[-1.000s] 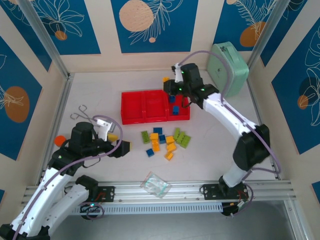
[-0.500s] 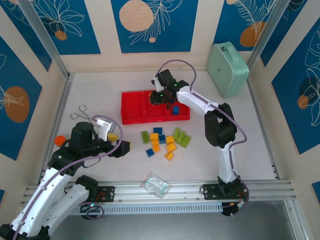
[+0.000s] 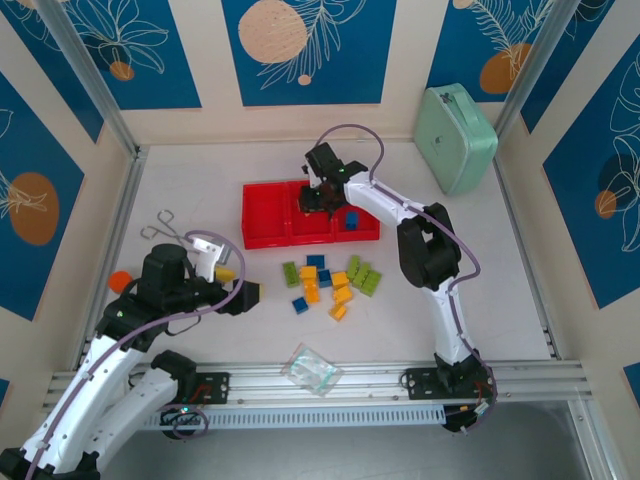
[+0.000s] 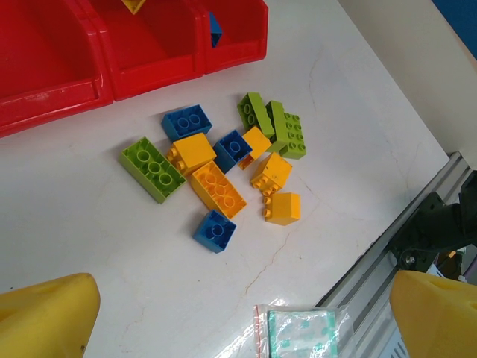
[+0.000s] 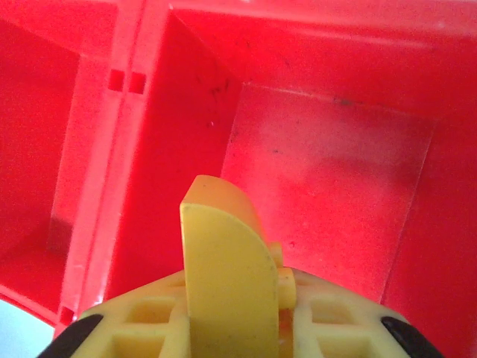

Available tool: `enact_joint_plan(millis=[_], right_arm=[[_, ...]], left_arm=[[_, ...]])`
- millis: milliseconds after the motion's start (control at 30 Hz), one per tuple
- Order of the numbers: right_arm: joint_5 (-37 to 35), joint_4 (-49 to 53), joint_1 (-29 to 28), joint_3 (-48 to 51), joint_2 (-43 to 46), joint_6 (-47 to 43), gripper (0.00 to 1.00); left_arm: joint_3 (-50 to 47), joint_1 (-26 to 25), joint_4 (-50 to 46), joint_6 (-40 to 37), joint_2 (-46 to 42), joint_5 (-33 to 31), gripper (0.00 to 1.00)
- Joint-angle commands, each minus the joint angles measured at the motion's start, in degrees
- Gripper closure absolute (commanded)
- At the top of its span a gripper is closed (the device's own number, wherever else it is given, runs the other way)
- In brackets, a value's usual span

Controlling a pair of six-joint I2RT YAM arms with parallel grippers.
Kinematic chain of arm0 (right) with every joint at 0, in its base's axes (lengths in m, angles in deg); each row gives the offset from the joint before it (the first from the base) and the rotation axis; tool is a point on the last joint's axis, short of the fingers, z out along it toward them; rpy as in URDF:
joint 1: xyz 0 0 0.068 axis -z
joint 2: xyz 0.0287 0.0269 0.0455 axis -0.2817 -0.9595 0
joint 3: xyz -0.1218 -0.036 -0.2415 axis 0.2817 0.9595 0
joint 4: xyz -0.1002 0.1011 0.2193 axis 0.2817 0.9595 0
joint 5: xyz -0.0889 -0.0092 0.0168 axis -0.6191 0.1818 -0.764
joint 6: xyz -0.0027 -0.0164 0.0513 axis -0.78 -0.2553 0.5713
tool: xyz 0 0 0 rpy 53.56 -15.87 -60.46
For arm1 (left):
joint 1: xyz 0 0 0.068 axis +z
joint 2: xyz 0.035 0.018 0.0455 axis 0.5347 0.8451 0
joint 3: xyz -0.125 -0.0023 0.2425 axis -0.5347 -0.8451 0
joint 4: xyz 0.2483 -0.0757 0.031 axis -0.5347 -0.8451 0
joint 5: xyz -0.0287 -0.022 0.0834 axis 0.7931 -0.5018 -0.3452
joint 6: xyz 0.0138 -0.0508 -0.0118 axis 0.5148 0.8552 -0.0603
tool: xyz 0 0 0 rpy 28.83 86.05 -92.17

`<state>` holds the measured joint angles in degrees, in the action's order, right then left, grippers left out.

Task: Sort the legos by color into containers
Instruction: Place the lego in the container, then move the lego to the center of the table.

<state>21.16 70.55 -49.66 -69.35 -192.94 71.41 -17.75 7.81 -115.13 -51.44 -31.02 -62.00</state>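
Right wrist view: what looks like an orange-yellow brick (image 5: 282,283) sits tucked against the yellow finger of the right tool (image 3: 318,195), over the smooth, scuffed floor of the middle one of the containers (image 5: 328,171). Whether that tool is clamped on it or has let go, I cannot tell. The step in hand looks like dropping this piece. The next move would call for a clean release, a straight lift clear of the glossy red walls, then a return to the pile. A blue brick (image 3: 351,220) lies in the bin at 3 o'clock. The unsorted legos (image 3: 330,280), hard studded blocks in lime, orange-yellow and blue, cluster on the pale counter (image 3: 200,180) at 6 o'clock of the bins, several touching. At their 9 o'clock the left tool (image 3: 240,282) hangs spread wide and empty. A crinkly clear bag (image 3: 312,368) lies at 6 o'clock.
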Motion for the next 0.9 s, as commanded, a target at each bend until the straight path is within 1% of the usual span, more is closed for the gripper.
enact_joint_plan(millis=[0,67,100,333,433,467,500,600,733,867], right_arm=[[-1.86,3.76,-0.63,-4.12,-1.14,0.22,0.68],[-2.24,4.7,-0.85,-5.3,-1.53,0.09,0.62],[-2.58,4.94,-0.96,-5.69,-1.63,-0.07,0.6],[-3.74,7.91,-1.53,-8.23,-1.78,0.21,0.57],[-5.01,9.52,-1.68,-7.78,0.31,0.86,0.56],[-5.62,10.13,-1.69,-7.02,1.67,1.57,0.53],[-6.75,10.69,-1.68,-5.72,3.42,2.58,0.48],[-9.73,10.36,-1.79,1.22,10.45,6.06,0.37],[-12.53,10.15,-1.18,12.76,20.96,12.0,0.33],[-11.73,8.48,0.4,27.34,31.94,18.87,0.31]], left_arm=[[-0.06,-0.54,-0.94,-0.43,-0.77,-1.0,0.01],[-0.05,-0.54,-0.92,-0.43,-0.72,-0.95,0.01],[-0.05,-0.54,-1.01,-0.47,-0.74,-0.96,0.01],[-0.05,-0.53,-0.94,-0.45,-0.98,-0.7,0.01],[-0.08,-0.54,-0.9,-0.47,-1.05,-0.62,0.0],[-0.13,-0.55,-0.93,-0.48,-1.13,-0.59,0.01],[-0.09,-0.54,-0.93,-0.46,-1.14,-0.61,0.01],[-0.14,-0.54,-0.81,-0.59,-1.21,-0.48,0.01],[-0.05,-0.54,-0.85,-0.57,-1.4,-0.45,0.01],[-0.15,-0.54,-0.67,-0.57,-1.58,-0.01,0.01]])
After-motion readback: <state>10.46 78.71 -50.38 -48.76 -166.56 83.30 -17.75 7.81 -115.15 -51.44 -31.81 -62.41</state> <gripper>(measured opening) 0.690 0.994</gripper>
